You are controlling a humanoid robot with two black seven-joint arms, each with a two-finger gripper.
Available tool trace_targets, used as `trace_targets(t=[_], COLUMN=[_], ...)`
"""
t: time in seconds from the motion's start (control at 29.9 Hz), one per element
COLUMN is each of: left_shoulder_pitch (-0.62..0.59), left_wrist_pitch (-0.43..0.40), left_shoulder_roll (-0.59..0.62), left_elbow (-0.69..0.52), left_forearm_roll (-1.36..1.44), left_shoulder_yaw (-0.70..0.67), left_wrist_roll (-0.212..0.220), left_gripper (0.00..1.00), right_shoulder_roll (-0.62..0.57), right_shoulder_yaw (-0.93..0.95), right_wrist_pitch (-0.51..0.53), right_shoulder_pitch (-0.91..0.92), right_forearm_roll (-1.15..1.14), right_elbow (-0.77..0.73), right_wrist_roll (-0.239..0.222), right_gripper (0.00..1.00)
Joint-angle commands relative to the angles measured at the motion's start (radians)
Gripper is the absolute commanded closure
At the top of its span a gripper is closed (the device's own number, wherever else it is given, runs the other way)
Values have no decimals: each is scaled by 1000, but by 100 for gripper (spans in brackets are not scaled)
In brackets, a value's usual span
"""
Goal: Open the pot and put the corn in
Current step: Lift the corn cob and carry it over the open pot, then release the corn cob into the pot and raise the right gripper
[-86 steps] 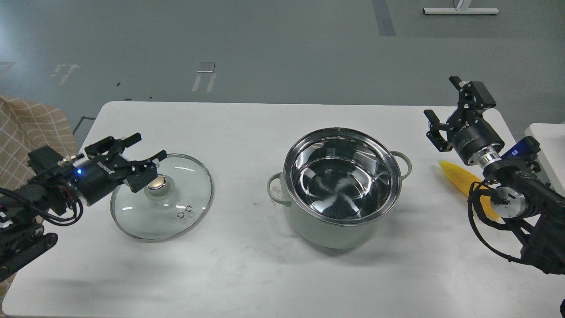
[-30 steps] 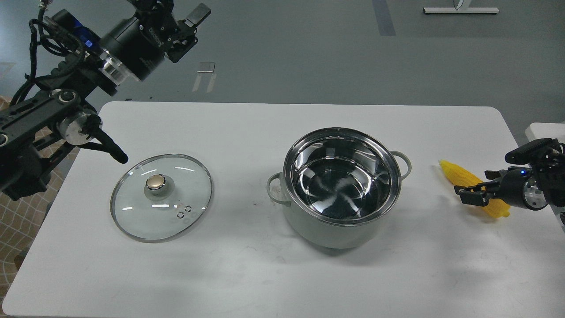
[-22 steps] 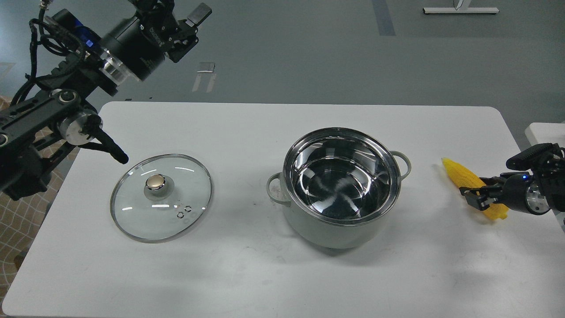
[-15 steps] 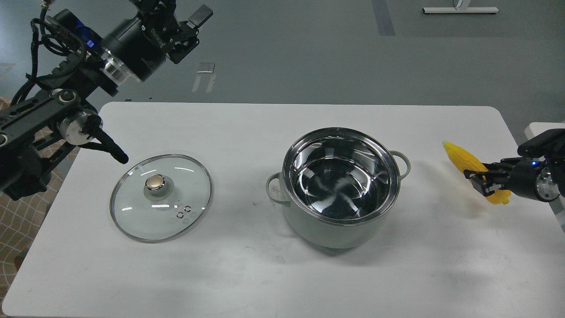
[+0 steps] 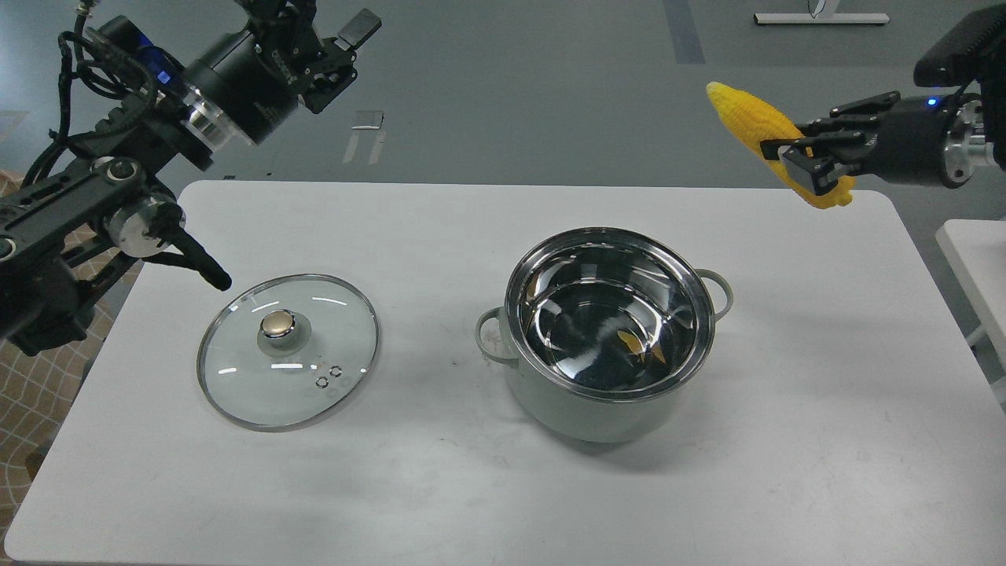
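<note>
Our right pincer (image 5: 798, 161) clamps the bright yellow plastic corn cob (image 5: 774, 143) mid-length, aloft, right of the lidless grey-green steel pot (image 5: 607, 334).

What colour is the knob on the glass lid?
Shiny gold, seen in the head view: the knob sits on the lid.

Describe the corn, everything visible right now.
The corn is one bright yellow husked cob with bumpy kernel rows, plastic-looking. It is held in the air, clear of the table, above and to the right of the open pot. The right gripper is closed across its thicker lower half. It tilts, tapered tip up and to the left. A yellow glint shows in the pot's steel interior.
</note>
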Motion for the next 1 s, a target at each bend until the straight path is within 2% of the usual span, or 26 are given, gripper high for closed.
trace_targets(t=[0.0, 0.17, 0.3, 0.4, 0.5, 0.53, 0.57, 0.63, 0.74, 0.97], left_shoulder_pitch=[1, 1, 1, 12, 13, 13, 15, 18, 21, 22], left_wrist_pitch=[0, 0, 0, 0, 0, 0, 0, 0, 0, 0], left_shoulder_roll=[-1, -1, -1, -1, -7, -9, -9, -9, -9, -10], left_elbow=[0, 1, 1, 1, 1, 1, 1, 1, 1, 1], left_forearm_roll=[0, 0, 0, 0, 0, 2, 2, 2, 2, 2], left_shoulder_yaw=[-5, -7, -7, -7, -8, -12, -12, -15, -15, -15], left_wrist_roll=[0, 2, 2, 2, 2, 2, 2, 2, 2, 2], left_gripper=[9, 9, 9, 9, 9, 9, 9, 9, 9, 9], right_shoulder_roll=[106, 224, 272, 305, 328, 339, 342, 348, 352, 345], right_shoulder_yaw=[-110, -192, -209, -212, -211, -211, -211, -211, -209, -206], right_wrist_pitch=[6, 6, 4, 4, -2, -4, -4, -4, -4, -2], right_shoulder_pitch=[67, 56, 29, -7, -33, -40, -40, -44, -44, -45], right_forearm_roll=[52, 70, 70, 72, 89, 96, 101, 118, 125, 130], right_elbow=[38, 44, 35, 30, 1, -6, -8, -9, -11, -9], right_wrist_roll=[0, 0, 0, 0, 0, 0, 0, 0, 0, 0], right_gripper=[87, 87, 86, 80, 70, 61, 57, 32, 23, 12])
